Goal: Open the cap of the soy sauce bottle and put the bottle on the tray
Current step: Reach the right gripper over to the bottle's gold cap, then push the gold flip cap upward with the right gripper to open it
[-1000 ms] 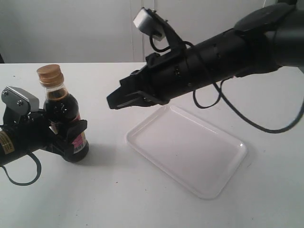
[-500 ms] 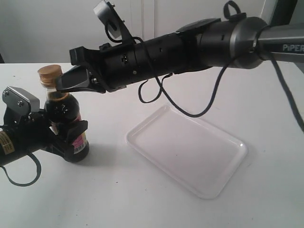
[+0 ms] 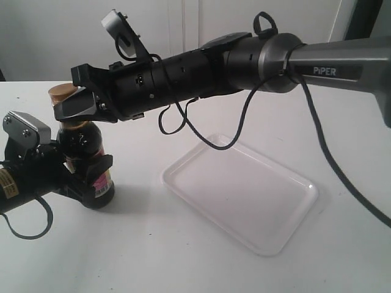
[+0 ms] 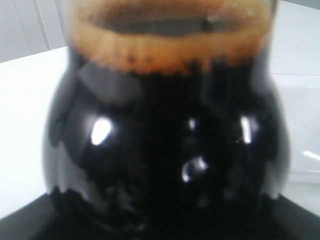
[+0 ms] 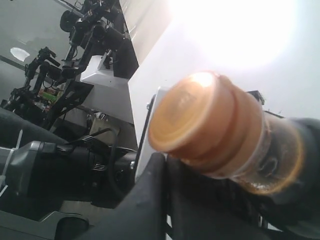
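The soy sauce bottle [image 3: 85, 143] stands upright on the white table at the left, with my left gripper [image 3: 90, 172] shut on its lower body. Its dark belly [image 4: 165, 150] fills the left wrist view. The golden-tan cap [image 3: 60, 93] is down on the neck. My right gripper [image 3: 62, 112] reaches across from the right, its jaws pressed together. In the right wrist view the fingertips [image 5: 159, 162] sit right under the rim of the cap [image 5: 200, 120], against the collar. The white tray [image 3: 241, 192] lies to the right of the bottle with nothing on it.
The right arm's long black forearm [image 3: 183, 76] spans the space above the tray's far corner, with a cable loop [image 3: 201, 131] hanging from it. The left arm's body [image 3: 24, 177] lies low on the table at the left edge.
The right arm has swept left from above the tray and its closed tip now meets the cap. The left gripper and the bottle have stayed put.
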Available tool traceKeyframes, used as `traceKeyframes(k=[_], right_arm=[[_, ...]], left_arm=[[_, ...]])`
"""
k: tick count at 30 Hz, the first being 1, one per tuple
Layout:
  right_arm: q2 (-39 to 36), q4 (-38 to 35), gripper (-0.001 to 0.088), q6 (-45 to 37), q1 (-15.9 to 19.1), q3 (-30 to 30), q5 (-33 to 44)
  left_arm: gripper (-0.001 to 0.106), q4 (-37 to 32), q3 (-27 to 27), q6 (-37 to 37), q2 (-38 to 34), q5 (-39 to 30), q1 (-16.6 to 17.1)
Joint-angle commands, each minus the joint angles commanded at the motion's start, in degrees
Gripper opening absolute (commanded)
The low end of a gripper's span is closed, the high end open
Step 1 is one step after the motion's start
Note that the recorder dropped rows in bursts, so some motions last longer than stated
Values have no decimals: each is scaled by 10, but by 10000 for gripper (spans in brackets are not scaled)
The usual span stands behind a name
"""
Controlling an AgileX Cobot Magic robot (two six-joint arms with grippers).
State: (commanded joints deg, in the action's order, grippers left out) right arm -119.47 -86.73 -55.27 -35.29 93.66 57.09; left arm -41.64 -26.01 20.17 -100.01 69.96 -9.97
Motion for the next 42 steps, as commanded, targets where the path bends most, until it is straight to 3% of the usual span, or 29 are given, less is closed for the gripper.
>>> traceKeyframes(k=[20, 35, 42], right_arm=[[0, -4, 0, 1, -1, 32, -52], [0, -3, 0, 0, 11, 92, -66], [11, 72, 0, 14, 11, 99, -40]], left_arm=[[0, -8, 0, -1, 0, 0, 0], [0, -8, 0, -1, 0, 0, 0], [0, -8, 0, -1, 0, 0, 0]])
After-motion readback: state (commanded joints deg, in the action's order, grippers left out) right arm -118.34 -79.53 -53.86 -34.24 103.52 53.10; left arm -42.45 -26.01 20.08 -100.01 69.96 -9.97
